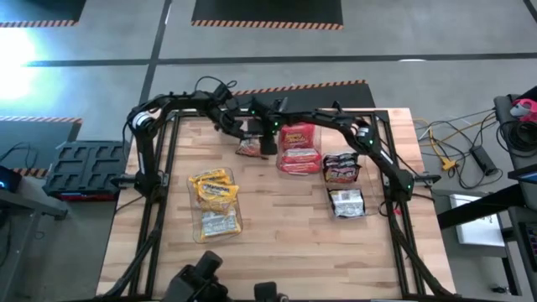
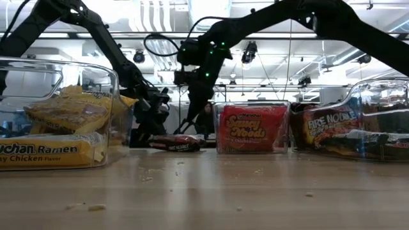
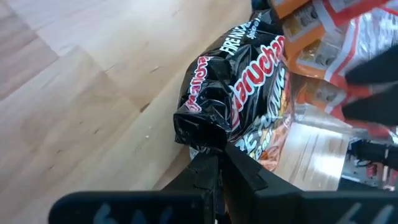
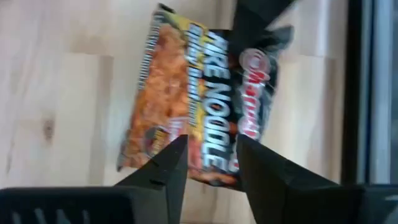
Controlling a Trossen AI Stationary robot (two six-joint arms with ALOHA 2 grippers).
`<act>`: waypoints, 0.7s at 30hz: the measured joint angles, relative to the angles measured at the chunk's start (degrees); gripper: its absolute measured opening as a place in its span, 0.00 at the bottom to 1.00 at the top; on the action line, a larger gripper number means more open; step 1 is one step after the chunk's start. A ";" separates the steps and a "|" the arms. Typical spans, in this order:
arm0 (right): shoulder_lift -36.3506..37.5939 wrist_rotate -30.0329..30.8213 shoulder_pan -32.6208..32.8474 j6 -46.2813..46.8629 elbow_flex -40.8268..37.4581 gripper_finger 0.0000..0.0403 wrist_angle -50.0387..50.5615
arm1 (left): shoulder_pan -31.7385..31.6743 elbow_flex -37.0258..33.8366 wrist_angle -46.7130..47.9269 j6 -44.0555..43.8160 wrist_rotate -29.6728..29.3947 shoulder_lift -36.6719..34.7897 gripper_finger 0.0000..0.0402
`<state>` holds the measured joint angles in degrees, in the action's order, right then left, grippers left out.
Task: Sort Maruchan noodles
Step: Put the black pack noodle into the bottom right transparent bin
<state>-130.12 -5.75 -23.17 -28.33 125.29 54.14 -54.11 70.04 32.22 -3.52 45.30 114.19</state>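
1. While most of the Maruchan noodles already sit sorted by colour in clear plastic bins, one black Fire Noodle packet [image 1: 249,148] lies loose on the wooden worktop [image 1: 285,243], at its far edge, just beside the bin of red packets [image 1: 299,148].
2. My left gripper [image 3: 219,163] has its fingers pressed together on a crimped corner of that black packet, pinching the bunched film.
3. My right gripper [image 4: 210,158] hangs directly over the same packet with its fingers spread apart, one on each side of the printed face and not gripping it.
4. Done, as far as I can judge: the yellow chicken packets [image 1: 215,190] fill the bin on my left side, the red ones are stacked in the middle bin, and other black Fire Noodle packets [image 1: 341,169] rest in the bin on my right.
5. Left, by my reading: this one loose black packet has to join its fellows in the right-hand bin; I see no other stray packet on the worktop.
6. The packets are thin, glossy, crinkly film, flat and roughly square, with sealed ridged ends; the one I hold is creased where I pinch it.
7. The bins are clear, rigid, rounded-corner plastic, and the print shows through their walls.
8. The worktop is pale butcher-block wood in glued strips, matte, with a few crumbs scattered near the front.
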 joint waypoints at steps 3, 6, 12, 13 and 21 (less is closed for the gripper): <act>1.33 -0.17 -1.08 0.21 -0.02 0.36 0.21 | 0.00 -0.02 0.65 2.74 -0.61 -1.14 0.00; 2.97 -1.35 -2.38 0.37 0.05 0.38 0.13 | 0.00 -0.02 1.74 5.64 -3.18 -2.81 0.00; 3.47 -15.83 -6.20 3.40 0.02 0.40 2.04 | 0.74 -0.02 2.01 11.02 -6.60 -6.71 0.00; 3.49 -19.22 -6.97 4.16 0.04 0.40 1.97 | 1.03 -0.02 2.00 11.75 -6.88 -7.29 0.00; 3.65 -28.10 -10.71 6.78 0.08 0.44 1.96 | 5.29 -0.07 1.76 16.28 -10.31 -10.53 0.00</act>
<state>-126.48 -33.85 -33.88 -21.55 125.37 56.10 -48.82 69.97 33.98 12.77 34.99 103.66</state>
